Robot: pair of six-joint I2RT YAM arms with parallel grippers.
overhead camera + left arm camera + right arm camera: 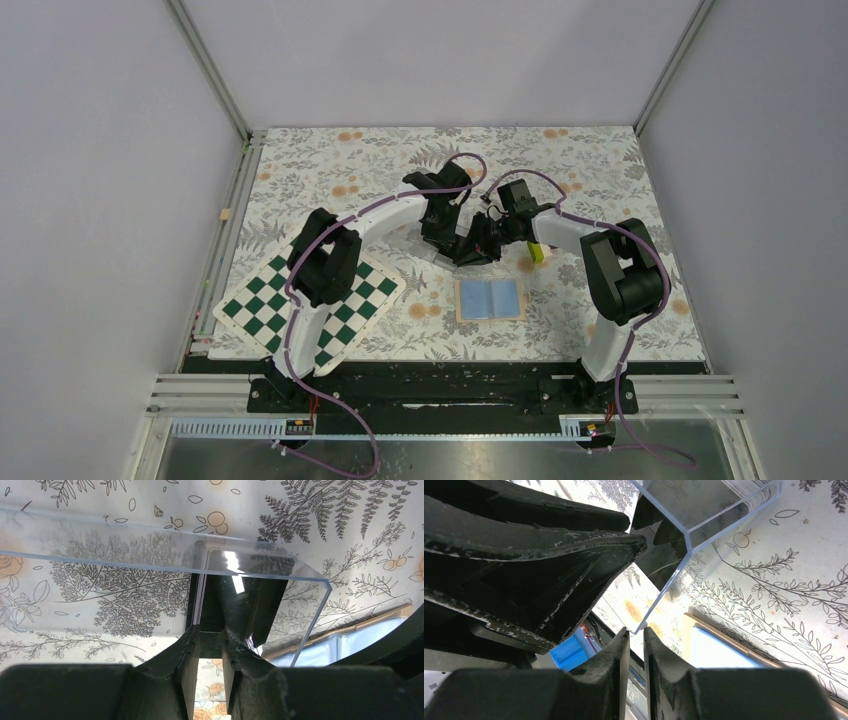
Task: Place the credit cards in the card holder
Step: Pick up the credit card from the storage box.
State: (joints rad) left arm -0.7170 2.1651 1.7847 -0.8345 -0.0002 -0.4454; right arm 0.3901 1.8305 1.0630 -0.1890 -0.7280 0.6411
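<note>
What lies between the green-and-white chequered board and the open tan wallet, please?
Only bare floral tablecloth separates the chequered board from the tan wallet, seen in the top view.

I see the card holder (489, 299) lying open and flat, just right of centre and slightly below it in the overhead view. Its light blue lining faces up, with a tan rim around it. The credit cards (220, 605) are a dark stack lying flat at the clear box (100, 555), mid-frame in the left wrist view, their pale edges showing on the left.
</note>
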